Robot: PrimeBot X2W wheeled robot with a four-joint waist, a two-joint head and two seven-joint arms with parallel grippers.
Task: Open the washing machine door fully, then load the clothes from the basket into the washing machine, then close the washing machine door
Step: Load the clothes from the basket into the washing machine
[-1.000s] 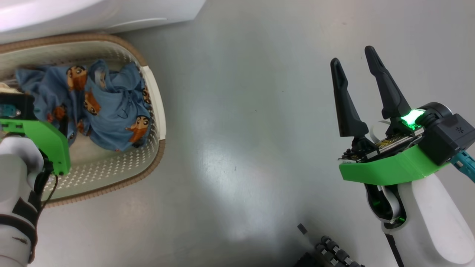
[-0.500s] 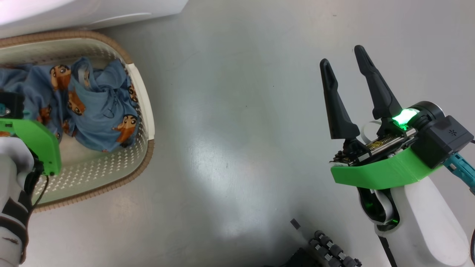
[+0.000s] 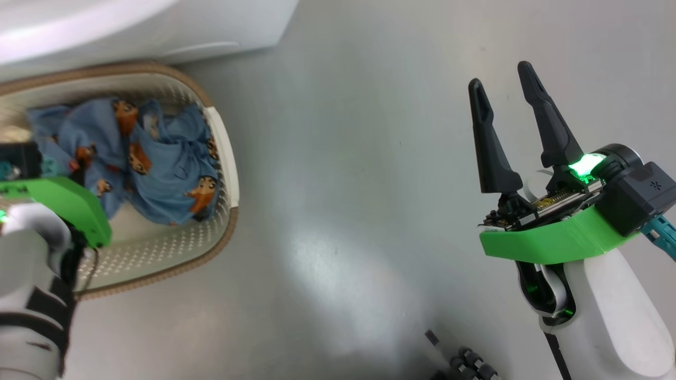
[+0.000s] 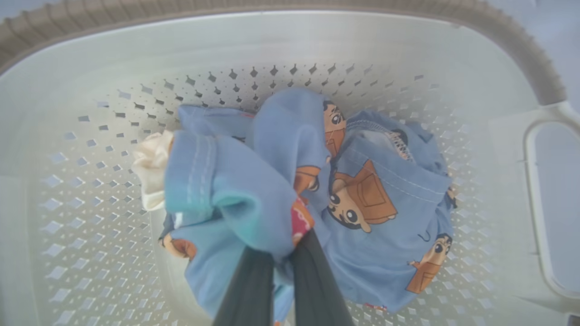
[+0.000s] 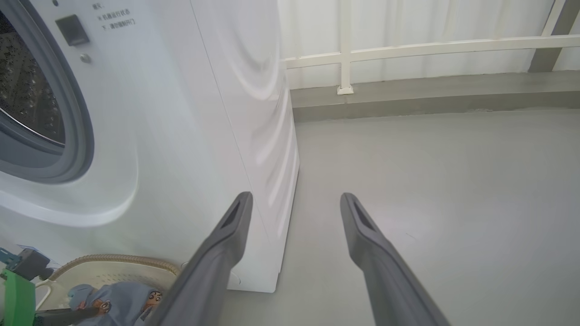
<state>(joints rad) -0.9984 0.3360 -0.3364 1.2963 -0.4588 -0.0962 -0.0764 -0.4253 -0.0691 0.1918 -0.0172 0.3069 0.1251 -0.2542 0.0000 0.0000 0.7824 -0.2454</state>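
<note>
The left claw [image 4: 278,267] is pinched tight on a fold of the light blue cartoon-print clothes [image 4: 362,203], whose bulk trails toward 2 o'clock inside the cream perforated basket [image 4: 281,36]. In the head view the washing machine [image 3: 132,26] stands just beyond the basket at 12 o'clock, so this nearer arm likely lifts that way; the right claw [image 3: 500,74] gapes empty, well apart at 3 o'clock.
</note>
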